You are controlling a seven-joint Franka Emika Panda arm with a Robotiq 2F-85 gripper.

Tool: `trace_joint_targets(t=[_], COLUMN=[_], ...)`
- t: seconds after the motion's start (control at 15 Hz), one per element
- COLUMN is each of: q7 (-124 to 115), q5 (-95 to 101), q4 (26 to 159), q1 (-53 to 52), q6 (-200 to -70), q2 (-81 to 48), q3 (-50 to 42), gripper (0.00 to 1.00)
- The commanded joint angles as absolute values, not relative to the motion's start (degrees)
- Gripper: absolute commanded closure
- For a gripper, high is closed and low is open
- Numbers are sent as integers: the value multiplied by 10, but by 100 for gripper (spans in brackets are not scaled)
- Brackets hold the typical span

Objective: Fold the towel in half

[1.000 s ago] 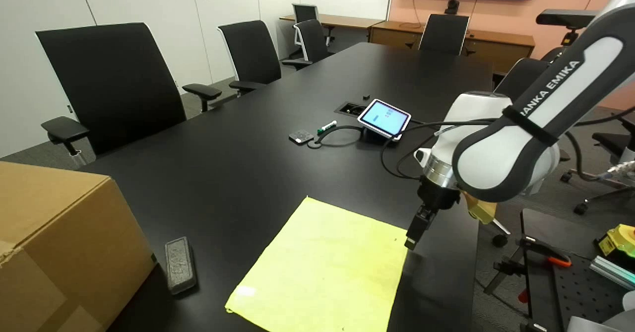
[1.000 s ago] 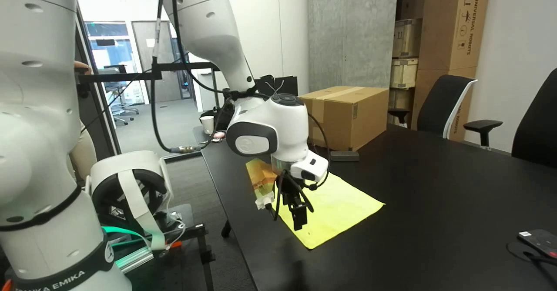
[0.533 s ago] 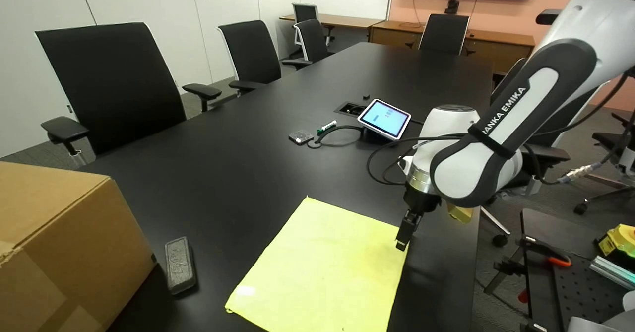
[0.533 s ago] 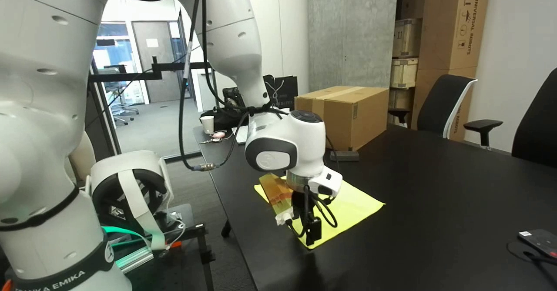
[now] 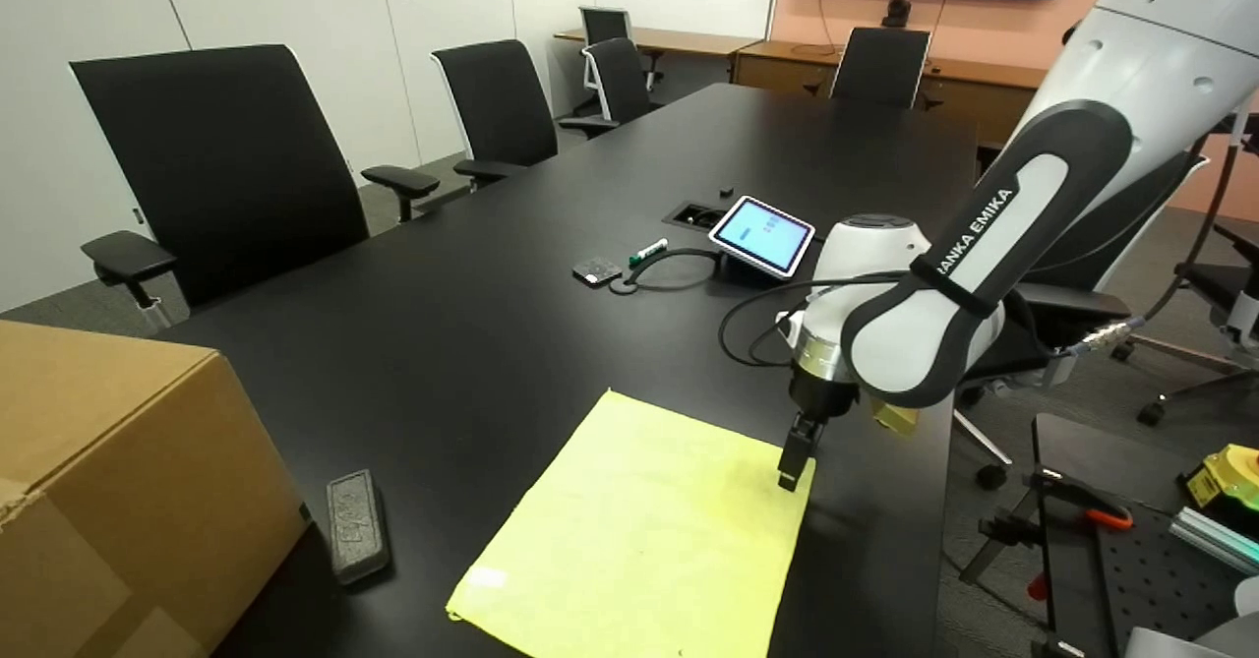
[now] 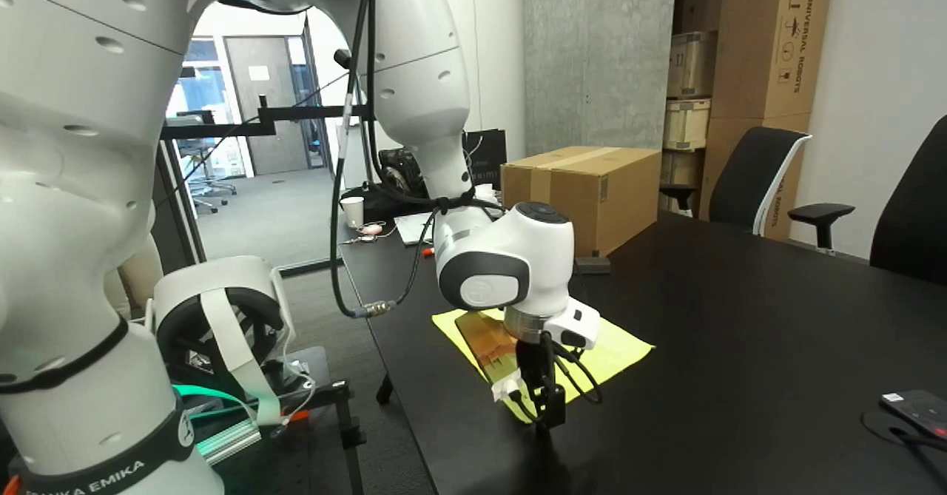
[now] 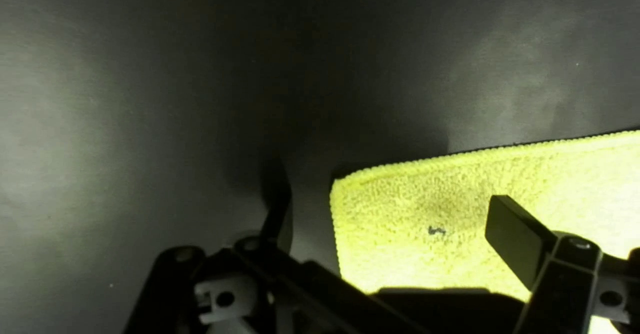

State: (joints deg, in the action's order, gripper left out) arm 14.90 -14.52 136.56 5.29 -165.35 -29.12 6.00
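The towel [image 5: 639,540], a plain yellow cloth, lies flat and unfolded on the black table in both exterior views; it is partly behind the arm in an exterior view [image 6: 618,354]. My gripper [image 5: 790,478] points down at the towel's corner near the table edge; it also shows low over that corner in an exterior view [image 6: 551,410]. In the wrist view my gripper [image 7: 392,219] is open and empty. The towel's corner [image 7: 380,199] lies between its fingers: the left finger is over bare table, the right one over the cloth. Whether the fingertips touch is unclear.
A cardboard box [image 5: 148,501] and a dark eraser [image 5: 356,525] stand beyond the towel's left side. A tablet [image 5: 762,235] with cables, a green marker [image 5: 648,252] and a small black square device [image 5: 597,271] lie farther along the table [image 5: 443,373]. A tool cart [image 5: 1131,540] stands beside it.
My gripper has moved from just outside the towel's corner to over it and has come lower. The towel lies almost as before.
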Motion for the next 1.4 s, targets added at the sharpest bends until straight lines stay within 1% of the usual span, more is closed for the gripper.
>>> trace_joint_targets(t=[0.0,0.8,0.87,0.93,1.0,1.07,1.13,1.2,1.33], q7=[122,119,119,118,116,117,118,117,116], q5=[-111,-99,-98,-95,-91,-89,-87,-85,-81], q4=[1334,1301,1303,1301,1300,1301,1301,1301,1303], q1=[56,46,45,41,38,38,38,35,31], q6=[-1637,-1580,-1575,-1570,-1566,-1562,-1557,-1552,-1541], q2=[-309,-324,-321,-322,-322,-320,-318,-318,-313], q3=[67,90,90,87,85,86,87,86,85], gripper=[0,0,2,26,26,30,37,47,62])
